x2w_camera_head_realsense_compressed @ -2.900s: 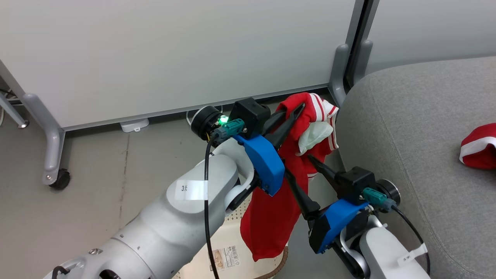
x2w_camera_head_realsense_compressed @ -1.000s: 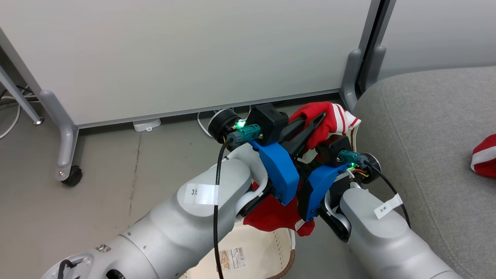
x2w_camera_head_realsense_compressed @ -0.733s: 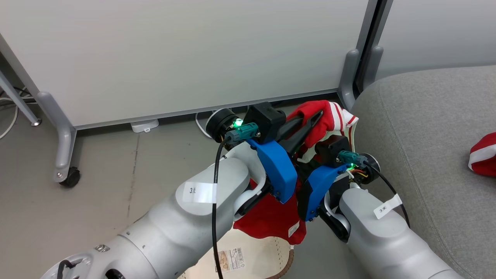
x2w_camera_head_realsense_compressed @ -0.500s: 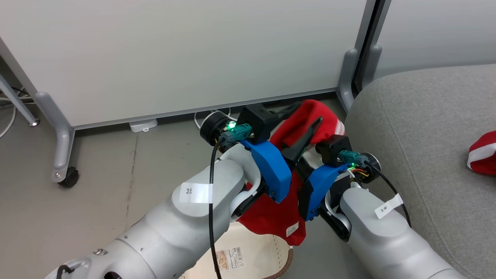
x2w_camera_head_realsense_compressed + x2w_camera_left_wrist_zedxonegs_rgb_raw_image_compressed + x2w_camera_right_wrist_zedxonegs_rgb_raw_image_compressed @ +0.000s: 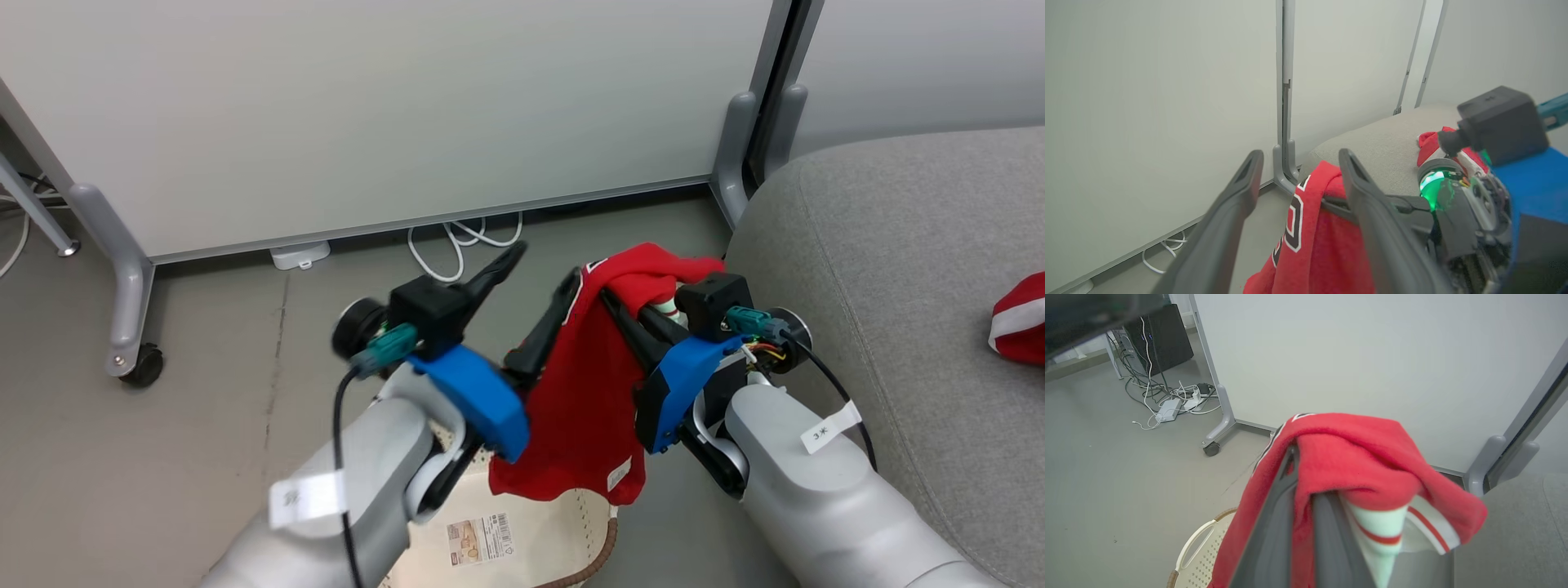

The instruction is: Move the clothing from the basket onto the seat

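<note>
Above the basket (image 5: 602, 549), our right gripper (image 5: 618, 308) clamps the red garment (image 5: 588, 384), left gripper (image 5: 545, 261) spread empty; hanging cloth could snag its finger before the seat (image 5: 898, 286).

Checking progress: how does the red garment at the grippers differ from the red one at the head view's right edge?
The hanging garment is pinched in the shut right gripper, dangling above the basket; the far garment lies loose on the seat. The hanging garment shows a small white tag; the far garment is cut off by the frame. Both are red with white trim.
</note>
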Motion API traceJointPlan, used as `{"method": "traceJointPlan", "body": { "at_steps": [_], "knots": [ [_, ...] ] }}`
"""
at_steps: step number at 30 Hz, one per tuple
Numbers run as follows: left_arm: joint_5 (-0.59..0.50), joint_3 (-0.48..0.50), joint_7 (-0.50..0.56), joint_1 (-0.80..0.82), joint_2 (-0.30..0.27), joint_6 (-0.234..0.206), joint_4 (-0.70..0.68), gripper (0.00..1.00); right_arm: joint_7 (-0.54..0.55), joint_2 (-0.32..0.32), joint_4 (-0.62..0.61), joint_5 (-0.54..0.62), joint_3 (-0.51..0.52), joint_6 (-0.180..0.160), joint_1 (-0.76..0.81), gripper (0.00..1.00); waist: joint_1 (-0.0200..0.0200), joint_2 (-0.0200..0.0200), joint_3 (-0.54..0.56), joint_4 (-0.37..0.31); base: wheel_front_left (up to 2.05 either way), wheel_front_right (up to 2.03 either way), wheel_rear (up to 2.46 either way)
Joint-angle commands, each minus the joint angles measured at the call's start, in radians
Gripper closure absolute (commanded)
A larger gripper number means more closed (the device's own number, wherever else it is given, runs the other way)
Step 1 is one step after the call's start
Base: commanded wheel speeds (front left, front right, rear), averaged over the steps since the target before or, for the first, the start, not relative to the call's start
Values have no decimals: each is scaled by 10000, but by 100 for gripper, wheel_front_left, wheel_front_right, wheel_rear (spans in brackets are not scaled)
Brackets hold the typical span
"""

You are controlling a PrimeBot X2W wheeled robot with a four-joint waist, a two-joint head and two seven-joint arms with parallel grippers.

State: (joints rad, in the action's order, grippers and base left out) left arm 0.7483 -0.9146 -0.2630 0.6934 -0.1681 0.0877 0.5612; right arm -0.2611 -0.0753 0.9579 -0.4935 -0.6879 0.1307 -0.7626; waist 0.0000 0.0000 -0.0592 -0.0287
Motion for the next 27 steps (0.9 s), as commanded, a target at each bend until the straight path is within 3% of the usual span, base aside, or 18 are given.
{"method": "traceJointPlan", "body": {
  "at_steps": [1,7,11,20,27],
  "knots": [
    [-249,279,-27,-318,-153,-81,-228,0,-55,-67,-86,28,48,1,-47,100,0,0,-9,-8,0,0,0],
    [-1606,2179,-26,-2232,-744,-288,-1737,0,-55,-98,-353,182,257,1,68,100,0,0,-63,-94,0,0,0],
    [-2365,3450,-27,-3481,-820,-322,-2385,0,-57,-162,-474,293,365,1,164,100,0,0,-93,-141,0,0,0],
    [-3345,5459,-28,-5187,-454,3,-2506,0,-58,-211,-642,512,659,1,324,100,0,0,-75,-257,0,0,0],
    [-3909,6171,-26,-5554,-55,281,-2447,0,-57,-195,-684,596,765,1,407,100,0,0,-47,-362,0,0,0]
  ]
}}
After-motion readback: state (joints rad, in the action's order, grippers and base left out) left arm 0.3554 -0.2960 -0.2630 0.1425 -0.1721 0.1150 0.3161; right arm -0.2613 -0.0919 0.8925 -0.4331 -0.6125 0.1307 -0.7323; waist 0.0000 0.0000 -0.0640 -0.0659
